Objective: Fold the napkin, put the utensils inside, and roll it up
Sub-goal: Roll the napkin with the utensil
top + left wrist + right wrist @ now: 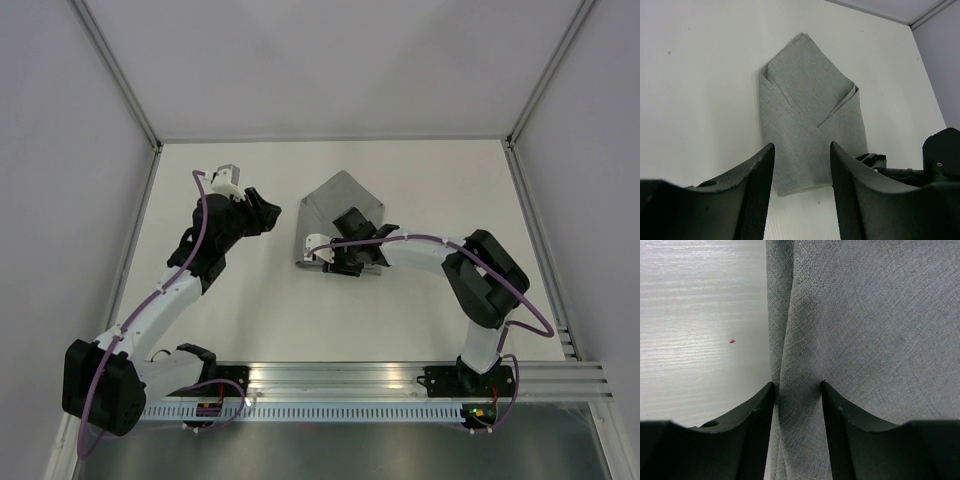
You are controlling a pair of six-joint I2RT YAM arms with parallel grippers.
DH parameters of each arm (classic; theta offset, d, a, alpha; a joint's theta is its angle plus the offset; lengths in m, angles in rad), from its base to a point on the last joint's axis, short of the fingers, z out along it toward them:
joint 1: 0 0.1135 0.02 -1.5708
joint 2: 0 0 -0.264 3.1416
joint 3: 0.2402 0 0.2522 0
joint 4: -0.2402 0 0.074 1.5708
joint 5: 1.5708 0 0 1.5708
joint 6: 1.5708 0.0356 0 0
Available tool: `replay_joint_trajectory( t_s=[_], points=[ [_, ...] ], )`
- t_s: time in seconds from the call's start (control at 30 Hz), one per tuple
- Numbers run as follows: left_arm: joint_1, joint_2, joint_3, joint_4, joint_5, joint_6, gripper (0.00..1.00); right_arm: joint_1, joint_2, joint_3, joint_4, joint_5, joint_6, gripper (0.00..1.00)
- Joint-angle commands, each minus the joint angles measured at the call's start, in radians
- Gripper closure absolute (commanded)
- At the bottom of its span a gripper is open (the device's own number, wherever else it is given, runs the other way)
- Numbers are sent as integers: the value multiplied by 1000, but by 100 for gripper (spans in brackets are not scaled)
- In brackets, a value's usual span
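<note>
1. white table [400, 330], matte, faintly streaked
2. tiny red speck [732, 341] on table surface
3. aluminium rail [350, 375] along near edge, slotted strip [400, 410] just below
4. grey walls [330, 60], metal corner posts [115, 70]

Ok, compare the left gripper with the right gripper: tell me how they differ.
The left gripper hangs off the napkin, over bare table; the right gripper is down on the napkin's edge. The left gripper's jaws have nothing between them; the right gripper's jaws straddle a ridge of cloth, though a firm grip can't be confirmed. Both are black, jaws parted about alike.
</note>
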Motion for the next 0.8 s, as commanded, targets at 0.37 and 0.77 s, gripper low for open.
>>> replay_joint_trajectory(
  t_s=[0.37,0.77],
  points=[
    [1,-25,46,16,50,77,46,0,111,23,-133,-12,-30,66],
    [-42,-128,-18,85,27,113,49,-87,149,94,-350,-211,-63,80]
  ],
)
